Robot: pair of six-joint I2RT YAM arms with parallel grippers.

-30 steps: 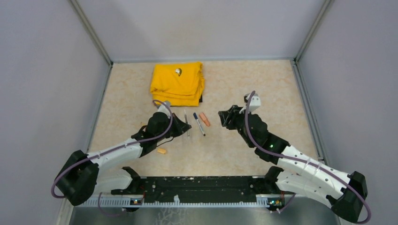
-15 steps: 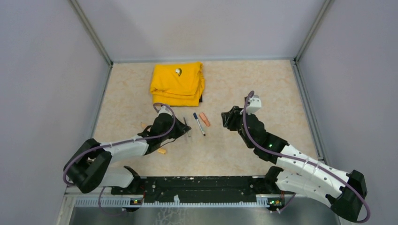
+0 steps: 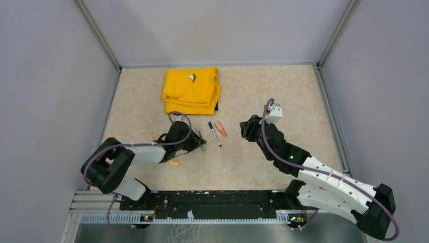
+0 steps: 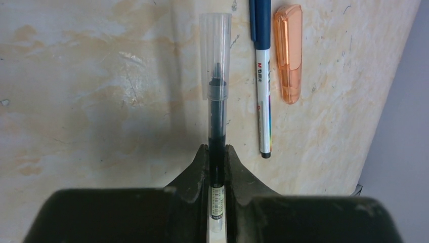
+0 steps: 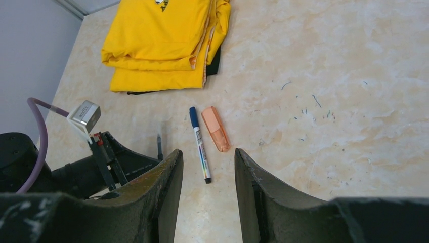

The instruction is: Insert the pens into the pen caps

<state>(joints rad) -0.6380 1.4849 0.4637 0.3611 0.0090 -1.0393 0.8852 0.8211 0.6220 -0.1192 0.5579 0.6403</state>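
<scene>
Left pincer (image 4: 217, 154): clamped on the dark pen (image 4: 217, 121), low over the bench (image 4: 101, 101).
Dark pen: tip sat inside a clear cap (image 4: 215, 45).
White pen (image 4: 262, 101), orange marker (image 4: 288, 50): lay side by side near it on the bench.
Right pincer (image 5: 205, 167): fingers apart, nothing between them.

Left gripper (image 4: 217, 152) pinches dark pen (image 4: 217, 119), clear cap (image 4: 215, 50) over its tip. White pen (image 4: 263, 101) and orange marker (image 4: 288, 50) lie just right.
</scene>
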